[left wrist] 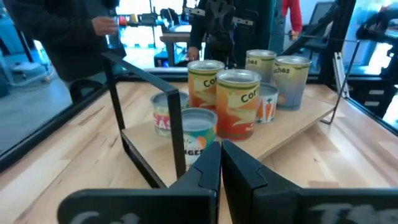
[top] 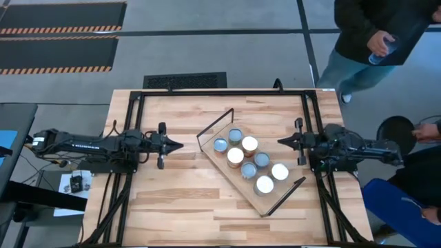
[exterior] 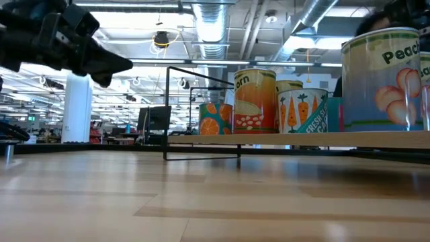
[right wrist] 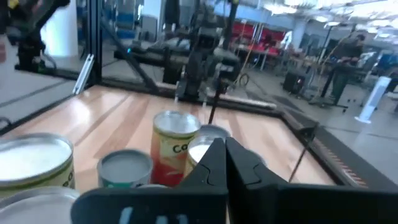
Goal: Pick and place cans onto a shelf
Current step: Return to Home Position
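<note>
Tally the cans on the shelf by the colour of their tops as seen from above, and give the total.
white-topped cans: 4
pale blue-grey-topped cans: 4
Total: 8 cans, all standing on the shelf.

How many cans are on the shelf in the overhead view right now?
8. All stand on the shelf in two rows of four cans: one row, the other beside it. None seems hidden from above.
</note>
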Controlling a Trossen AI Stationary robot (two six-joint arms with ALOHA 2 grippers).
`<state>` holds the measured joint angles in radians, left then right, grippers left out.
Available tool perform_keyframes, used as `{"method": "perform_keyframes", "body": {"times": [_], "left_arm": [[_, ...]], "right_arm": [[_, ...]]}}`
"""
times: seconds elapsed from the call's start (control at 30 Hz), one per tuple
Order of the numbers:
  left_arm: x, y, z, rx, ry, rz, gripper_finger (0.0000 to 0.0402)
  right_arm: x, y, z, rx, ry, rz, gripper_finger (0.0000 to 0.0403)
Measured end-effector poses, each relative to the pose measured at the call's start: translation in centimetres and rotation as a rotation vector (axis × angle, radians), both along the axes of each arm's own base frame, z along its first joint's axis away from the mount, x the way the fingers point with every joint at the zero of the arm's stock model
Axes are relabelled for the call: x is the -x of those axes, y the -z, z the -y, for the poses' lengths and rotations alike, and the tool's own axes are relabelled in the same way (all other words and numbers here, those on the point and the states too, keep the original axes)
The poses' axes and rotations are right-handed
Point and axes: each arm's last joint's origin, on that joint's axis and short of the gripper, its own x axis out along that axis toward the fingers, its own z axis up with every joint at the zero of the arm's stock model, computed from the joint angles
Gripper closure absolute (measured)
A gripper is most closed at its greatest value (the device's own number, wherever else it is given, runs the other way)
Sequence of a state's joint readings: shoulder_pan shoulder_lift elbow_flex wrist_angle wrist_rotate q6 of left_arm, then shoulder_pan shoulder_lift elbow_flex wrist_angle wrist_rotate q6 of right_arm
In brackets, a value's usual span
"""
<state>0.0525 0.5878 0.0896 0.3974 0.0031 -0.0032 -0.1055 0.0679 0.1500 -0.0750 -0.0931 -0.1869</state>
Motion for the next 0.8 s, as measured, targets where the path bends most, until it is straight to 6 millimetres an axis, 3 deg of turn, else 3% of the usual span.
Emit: {"method": "perform_keyframes", "body": {"times": [0.23,0.5,0.8], "left_arm": [[1.6,0.9,-0.1,-0.009,-0.045,0.076,0.04],[3.0,0.6,-0.2,-0.014,-0.104,0.107,0.04],[4.3,0.5,-0.3,-0.025,-0.172,0.152,0.04]], "right_arm": [[0.3,0.5,0.1,-0.018,0.018,0.031,0.0398],[-0.4,3.1,0.5,-0.033,0.108,0.05,0.0398],[-0.4,3.2,0.7,-0.082,0.171,0.046,0.0398]]}}
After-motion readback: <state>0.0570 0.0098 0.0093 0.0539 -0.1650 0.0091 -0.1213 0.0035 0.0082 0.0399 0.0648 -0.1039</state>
